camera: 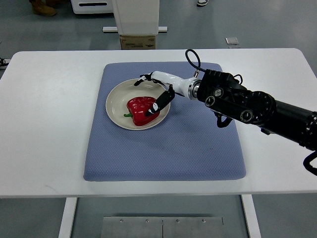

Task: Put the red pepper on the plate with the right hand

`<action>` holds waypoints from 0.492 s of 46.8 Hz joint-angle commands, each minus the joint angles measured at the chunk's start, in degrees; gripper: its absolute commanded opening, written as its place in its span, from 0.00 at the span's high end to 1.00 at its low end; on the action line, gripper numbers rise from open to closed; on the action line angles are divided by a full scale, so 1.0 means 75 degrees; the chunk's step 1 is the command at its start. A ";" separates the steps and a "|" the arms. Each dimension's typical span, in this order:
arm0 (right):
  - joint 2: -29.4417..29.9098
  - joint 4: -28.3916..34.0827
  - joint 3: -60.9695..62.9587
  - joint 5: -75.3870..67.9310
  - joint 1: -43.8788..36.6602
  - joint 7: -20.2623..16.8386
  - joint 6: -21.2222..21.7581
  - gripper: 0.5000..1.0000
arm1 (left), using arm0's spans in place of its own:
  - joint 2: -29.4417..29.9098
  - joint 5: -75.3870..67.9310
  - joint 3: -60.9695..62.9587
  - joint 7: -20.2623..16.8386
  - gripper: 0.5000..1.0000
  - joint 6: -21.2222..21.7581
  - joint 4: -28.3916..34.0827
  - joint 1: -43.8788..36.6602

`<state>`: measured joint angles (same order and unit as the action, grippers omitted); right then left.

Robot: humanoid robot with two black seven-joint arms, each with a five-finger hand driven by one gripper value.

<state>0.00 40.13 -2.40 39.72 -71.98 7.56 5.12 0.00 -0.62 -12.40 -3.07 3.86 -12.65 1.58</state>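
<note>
One black-tipped finger (pixel 156 106) of the right hand (pixel 159 89) pointed down and touched the red pepper (pixel 141 110) on its right side. The other fingers were spread out above the far part of the plate (pixel 115 101), a little away from the pepper. It was hard to tell if the hand was gripping the pepper or only touching it.

The red pepper lay inside the plate, close to the plate's near right edge. Its green stem (pixel 128 115) stuck out to the left, over the left part of the plate. The pepper was lying down on its side, not standing up.

The hand was white. It joined a black wrist, and the black arm (pixel 247 106) went off to the right of the plate and out of the picture's right edge. A thin black cable (pixel 190 57) made a loop above the wrist.

The plate was round and cream colored. It sat on a blue mat (pixel 163 148), in the far left part of the mat. The mat lay on a white table (pixel 44 124), and the table reached out past the plate on every side.

Beyond the plate, past the far edge of the table, stood a cardboard box (pixel 138 42) under a white stand (pixel 136 15). On the floor there, far off to the left of the plate, was a brown shoe (pixel 43 8).
</note>
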 commanded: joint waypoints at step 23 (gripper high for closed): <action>-0.1336 -0.0018 0.2661 -0.0538 0.0900 -0.0492 -0.0003 0.01 | 0.0000 0.0000 0.0001 -0.0001 0.00 0.0000 0.0000 0.0000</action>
<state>-9.47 40.15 13.22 35.67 -67.34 4.91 5.17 0.00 -0.61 -12.41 -3.12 3.86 -12.65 1.57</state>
